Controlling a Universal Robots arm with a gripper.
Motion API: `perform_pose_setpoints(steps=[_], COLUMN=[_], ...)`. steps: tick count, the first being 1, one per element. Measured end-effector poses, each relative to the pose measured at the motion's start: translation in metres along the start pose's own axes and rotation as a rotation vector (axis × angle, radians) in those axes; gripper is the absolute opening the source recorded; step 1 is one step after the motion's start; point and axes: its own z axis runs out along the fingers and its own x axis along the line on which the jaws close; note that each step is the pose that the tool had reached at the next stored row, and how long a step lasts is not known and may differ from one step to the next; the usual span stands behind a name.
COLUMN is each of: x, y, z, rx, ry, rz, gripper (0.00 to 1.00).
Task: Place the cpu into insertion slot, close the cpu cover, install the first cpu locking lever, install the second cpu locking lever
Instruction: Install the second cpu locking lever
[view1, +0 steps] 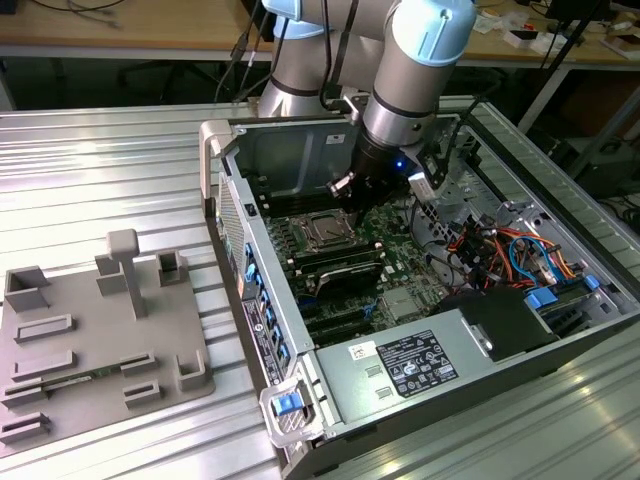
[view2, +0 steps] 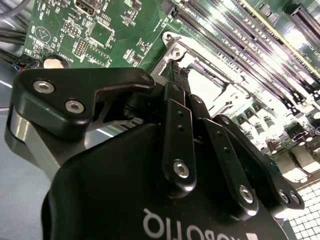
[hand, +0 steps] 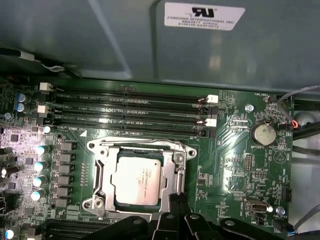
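While cover (hand: 102, 175) frames one cpu (hand: 136, 181), end effector (hand: 177, 196) touches.

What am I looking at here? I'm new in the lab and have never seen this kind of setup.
It is a robot arm working inside an opened computer case that lies on a metal table. The exterior view comes from a camera off the arm; both wrist views come from cameras riding on the arm. Its gripper points down at the green circuit board, its tips at the edge of the insertion slot. The cpu lies in that slot with the cpu cover, a silver frame, closed around it. The black jaws look pressed together, holding nothing. A grey fixture plate lies beside the case.
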Motion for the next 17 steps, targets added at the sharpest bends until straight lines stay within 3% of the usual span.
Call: perform_pose_setpoints(steps=[8, 13, 17], x=[0.0006, 0.0011, 0.0012], y=[-0.0079, -0.016, -0.0163], z=[-0.0002, -0.0004, -0.0005], rx=[0.0002, 0.0011, 0.0013], ry=[-0.0001, 0.0, 0.0002], rz=[0.0, 0.0, 0.0], gripper=[0.11, 0.11, 0.11])
